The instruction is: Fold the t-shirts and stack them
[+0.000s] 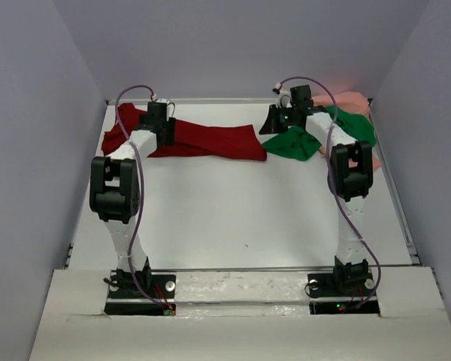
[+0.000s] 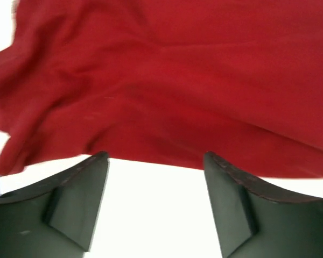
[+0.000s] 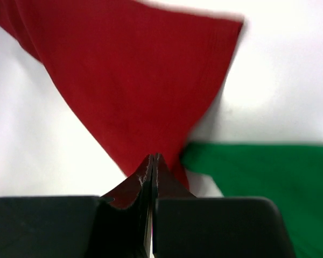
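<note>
The dark red t-shirt (image 1: 210,141) lies stretched out along the back of the table. It fills the upper part of the left wrist view (image 2: 167,80). My left gripper (image 1: 160,124) is over its left part, open and empty (image 2: 156,157), with its fingertips at the shirt's near edge. My right gripper (image 1: 274,122) hovers by the shirt's right end. Its jaws are shut (image 3: 152,157), with nothing visible between them, over the red cloth (image 3: 129,80). The bright green t-shirt (image 1: 295,143) lies crumpled beside that end and shows in the right wrist view (image 3: 269,172). The pale salmon pink t-shirt (image 1: 352,100) lies in the back right corner.
The white table (image 1: 233,210) has raised edges at the back and sides. Grey walls enclose it on three sides. Both arm bases stand at the near edge. Part of the green shirt (image 1: 355,126) lies under the right arm.
</note>
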